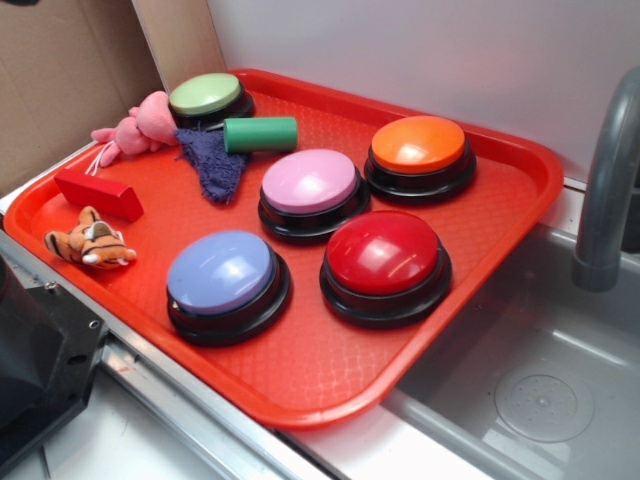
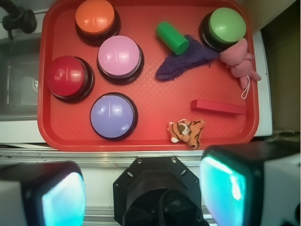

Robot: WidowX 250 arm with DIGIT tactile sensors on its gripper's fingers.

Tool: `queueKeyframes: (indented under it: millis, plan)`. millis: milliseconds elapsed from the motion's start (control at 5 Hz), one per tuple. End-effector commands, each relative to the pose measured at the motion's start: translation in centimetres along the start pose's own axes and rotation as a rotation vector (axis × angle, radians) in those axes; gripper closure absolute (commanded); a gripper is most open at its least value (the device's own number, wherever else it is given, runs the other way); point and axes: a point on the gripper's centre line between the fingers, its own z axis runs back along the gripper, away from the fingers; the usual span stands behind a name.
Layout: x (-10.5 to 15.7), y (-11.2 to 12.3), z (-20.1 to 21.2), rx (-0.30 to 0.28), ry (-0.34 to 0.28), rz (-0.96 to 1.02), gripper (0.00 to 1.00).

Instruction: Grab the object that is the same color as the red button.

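Red block [image 2: 218, 107] in full view on the tray [image 2: 146, 136], jaws apart, tips cut off.

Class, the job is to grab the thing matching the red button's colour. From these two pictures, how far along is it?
Nothing looks done yet. The red block lies untouched on the red tray, between the pink plush toy and the tiger toy, well apart from the red button. In hand: the tool hangs open, outside the tray's edge. Left: approach the block, close, lift.
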Motion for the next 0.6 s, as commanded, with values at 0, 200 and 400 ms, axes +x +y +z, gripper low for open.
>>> queueKeyframes:
  millis: [0,200,400]
  plan:
    - [0.0,0.0,0.0,0.0,0.0,0.0,0.0]
    - [0.6,1.9,-1.6,-0.032,-0.003,0.155,0.0]
    - [1.0,4.4,-4.2,-0.032,-0.051,0.403,0.0]
